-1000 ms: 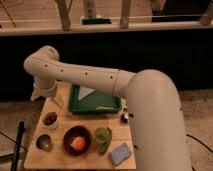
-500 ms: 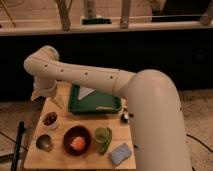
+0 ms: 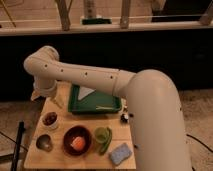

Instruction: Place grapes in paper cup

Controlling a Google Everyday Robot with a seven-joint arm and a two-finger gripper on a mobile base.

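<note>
Since the grapes (image 3: pixel 49 119) are a small cluster of dark reddish-brown lumps, they should be treated as light, soft and easily bruised, with skins likely to be slippery; this is a judgement from their look only. They lie inside the paper cup (image 3: pixel 50 121), a short white cup near the left edge of the desk (image 3: pixel 55 156), so the placement appears complete or nearly so. If a fresh hold were ever needed, the top of the cluster is the accessible part, taken from above with light pressure. The cup itself is probably thin-walled and light, and could tip if nudged sideways.

Just in front of the paper cup stands a grey metal cup (image 3: pixel 43 142); its contents cannot be made out. To its right is a brown bowl (image 3: pixel 77 140) holding an orange lump (image 3: pixel 77 143). Further right is a green cup (image 3: pixel 102 134), apparently with nothing in it, with a long green item touching its right side. A blue-grey sponge (image 3: pixel 120 153) lies near the front right corner. Behind these sits a green tray (image 3: pixel 94 99) containing a pale sheet and a thin stick-like item.

The end effector (image 3: pixel 44 93) hangs at the back left of the desk, behind the paper cup and apart from it. It is released, and nothing is seen held in it
</note>
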